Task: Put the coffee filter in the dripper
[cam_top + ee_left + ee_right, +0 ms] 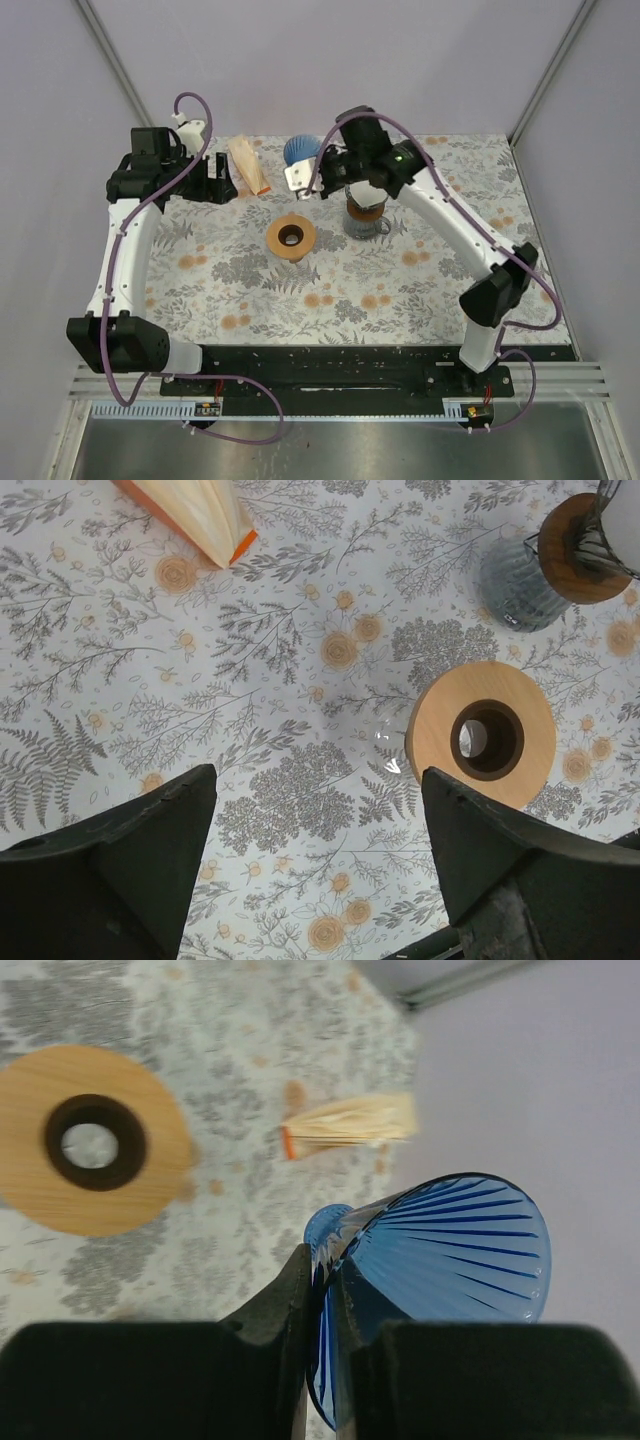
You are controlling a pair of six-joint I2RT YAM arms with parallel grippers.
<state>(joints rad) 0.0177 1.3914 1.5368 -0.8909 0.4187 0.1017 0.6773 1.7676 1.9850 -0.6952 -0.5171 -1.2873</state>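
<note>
The blue dripper [440, 1250] is being gripped by its wall between the narrowed fingers [285, 1300] of the right gripper [322, 1280] near the far edge of the flower-printed table [400, 290]. It is being held tipped over, so that its ribbed mouth is facing sideways. The coffee filter [250, 165], a folded tan paper with an orange edge, is lying flat on the table between the dripper and the left gripper [315, 790], and is being touched by neither arm. The left gripper is being held over bare tablecloth with its jaws spread wide and nothing between them. A wooden ring [291, 238] with a dark central hole is sitting closer to the middle of the table, apart from both the filter and the dripper; in the left wrist view it is showing just beside the right-hand finger. A grey jug with a wooden collar [362, 222] is standing to the right of the ring, partly covered by the right arm.
</note>
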